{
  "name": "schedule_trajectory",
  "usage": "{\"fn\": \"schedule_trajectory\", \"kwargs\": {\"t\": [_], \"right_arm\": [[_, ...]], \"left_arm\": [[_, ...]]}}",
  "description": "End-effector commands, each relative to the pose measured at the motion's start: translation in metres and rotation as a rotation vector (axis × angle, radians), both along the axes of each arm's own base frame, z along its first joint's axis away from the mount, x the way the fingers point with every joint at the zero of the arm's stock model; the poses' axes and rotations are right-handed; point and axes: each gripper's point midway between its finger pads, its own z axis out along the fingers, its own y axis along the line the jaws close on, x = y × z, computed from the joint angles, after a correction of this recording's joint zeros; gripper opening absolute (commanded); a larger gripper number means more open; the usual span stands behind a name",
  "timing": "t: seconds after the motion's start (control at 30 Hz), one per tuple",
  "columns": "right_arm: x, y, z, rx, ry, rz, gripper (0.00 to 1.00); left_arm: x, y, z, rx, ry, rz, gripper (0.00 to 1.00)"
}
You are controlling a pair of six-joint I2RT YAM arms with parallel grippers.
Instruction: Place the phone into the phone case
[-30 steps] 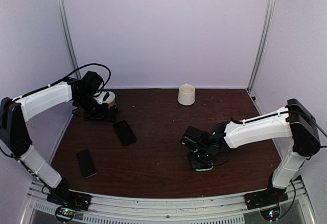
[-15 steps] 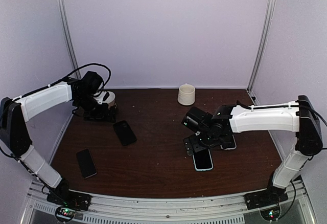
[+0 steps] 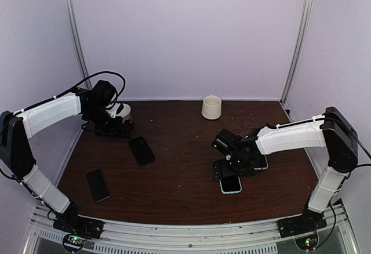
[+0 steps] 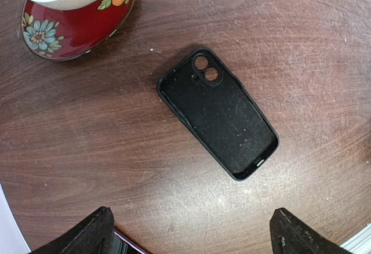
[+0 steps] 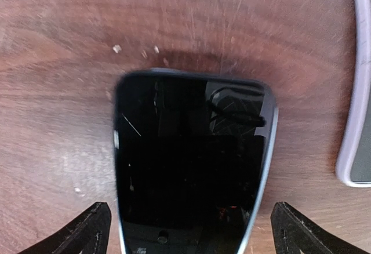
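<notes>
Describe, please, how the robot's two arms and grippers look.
The left arm and right arm have white boxy link shells, black joints and black bases with small green and red lights. A black cable loops above the left arm's wrist. The left gripper and right gripper are black, with dark wedge-shaped fingertips.

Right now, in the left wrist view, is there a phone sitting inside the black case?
No, the black case lies open side up and empty, with its bare inner surface and camera cutout showing.

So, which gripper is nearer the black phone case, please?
Left. The left gripper is just beyond the black phone case; the right gripper is far across, over a blue-edged phone.
</notes>
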Motion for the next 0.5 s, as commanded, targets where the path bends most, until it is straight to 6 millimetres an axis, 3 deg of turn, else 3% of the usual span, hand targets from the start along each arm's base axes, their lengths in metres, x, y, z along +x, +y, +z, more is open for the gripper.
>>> {"fn": "schedule_trajectory", "kwargs": {"t": [0.0, 0.2, 0.47], "right_arm": [[-0.001, 0.007, -0.018, 0.046, 0.039, -0.029, 0.99], [-0.008, 0.001, -0.032, 0.014, 0.076, -0.028, 0.99], [-0.017, -0.008, -0.037, -0.055, 0.101, -0.001, 0.84]], "left_arm": [[0.002, -0.002, 0.007, -0.004, -0.038, -0.016, 0.98], [0.002, -0.001, 0.007, -0.001, -0.040, -0.016, 0.98], [0.002, -0.001, 0.007, 0.000, -0.040, -0.015, 0.98]]}}
